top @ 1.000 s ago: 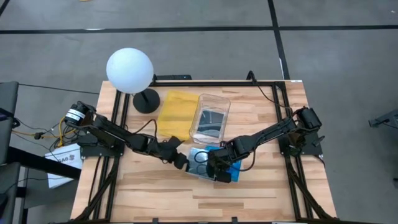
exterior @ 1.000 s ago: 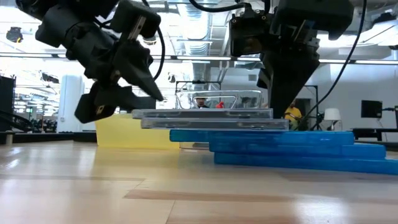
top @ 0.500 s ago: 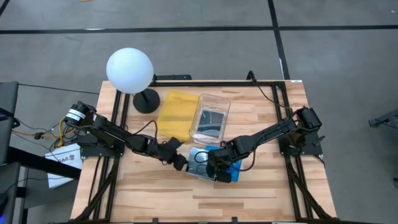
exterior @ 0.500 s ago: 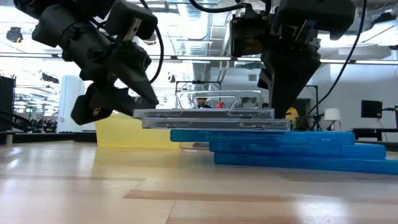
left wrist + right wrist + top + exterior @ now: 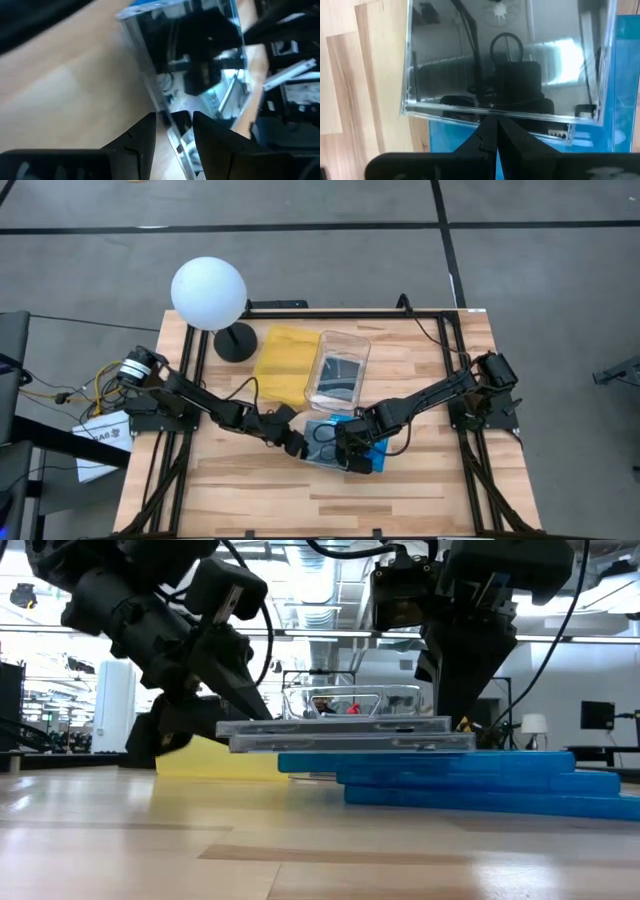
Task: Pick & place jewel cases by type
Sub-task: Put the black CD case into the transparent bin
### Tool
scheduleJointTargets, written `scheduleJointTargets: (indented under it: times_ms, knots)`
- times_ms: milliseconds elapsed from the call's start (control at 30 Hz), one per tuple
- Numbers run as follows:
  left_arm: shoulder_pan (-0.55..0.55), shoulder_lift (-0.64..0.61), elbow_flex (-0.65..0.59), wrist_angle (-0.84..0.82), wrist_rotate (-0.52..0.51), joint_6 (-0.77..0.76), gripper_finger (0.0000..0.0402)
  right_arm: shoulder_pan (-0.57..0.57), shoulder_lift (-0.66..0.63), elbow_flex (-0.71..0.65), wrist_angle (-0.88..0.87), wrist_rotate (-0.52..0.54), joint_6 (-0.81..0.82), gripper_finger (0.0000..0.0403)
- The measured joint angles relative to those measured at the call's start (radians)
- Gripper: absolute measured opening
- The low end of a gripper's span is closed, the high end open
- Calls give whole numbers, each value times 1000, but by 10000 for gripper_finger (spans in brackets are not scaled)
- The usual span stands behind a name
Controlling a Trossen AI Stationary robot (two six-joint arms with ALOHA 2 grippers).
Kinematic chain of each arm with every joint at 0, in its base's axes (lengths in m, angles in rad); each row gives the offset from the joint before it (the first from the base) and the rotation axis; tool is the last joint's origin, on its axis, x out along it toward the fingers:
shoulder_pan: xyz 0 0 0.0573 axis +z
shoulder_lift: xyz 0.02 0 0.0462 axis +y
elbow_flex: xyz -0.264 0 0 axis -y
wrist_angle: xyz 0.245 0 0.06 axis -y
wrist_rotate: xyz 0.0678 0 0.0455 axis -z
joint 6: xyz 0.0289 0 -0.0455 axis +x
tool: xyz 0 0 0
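Stack of thin, flat jewel cases near the front middle of the light wooden slatted table (image 5: 420, 480): two clear, square plastic cases showing a silver disc (image 5: 340, 732) lie on top of several bright blue plastic cases (image 5: 470, 778), which rest on the wood and jut out past the clear ones toward the right arm's side. Left gripper (image 5: 293, 442) sits at the left edge of the clear cases; in the left wrist view its two dark fingers (image 5: 142, 137) stand narrowly apart with the corner edge of the clear cases (image 5: 170, 125) lying in the gap between them. Whether they press on that edge cannot be told. Right gripper (image 5: 350, 452) is over the right edge of the clear cases; in the right wrist view its fingers (image 5: 490, 132) are drawn together to a point, touching the near edge of the top clear case (image 5: 502, 60), with blue case showing just below. Farther back, well apart from both grippers, a clear rectangular plastic container (image 5: 339, 370) holds another dark-and-silver case. Just beside it lies a flat yellow tray (image 5: 281, 362). Beyond, at the table's far left corner, stands a white globe lamp on a black round base (image 5: 209, 293).
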Motion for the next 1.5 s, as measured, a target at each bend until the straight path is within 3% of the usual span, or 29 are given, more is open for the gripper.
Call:
scheduleJointTargets:
  times_ms: [1100, 1500]
  knots:
    - [14, 20, -1, 125, 85, 37, 122, -39, 0, 44, 80, 16, 35, 0]
    - [23, -41, 2, -35, 117, 96, 119, -40, 0, 49, 68, 16, 35, 0]
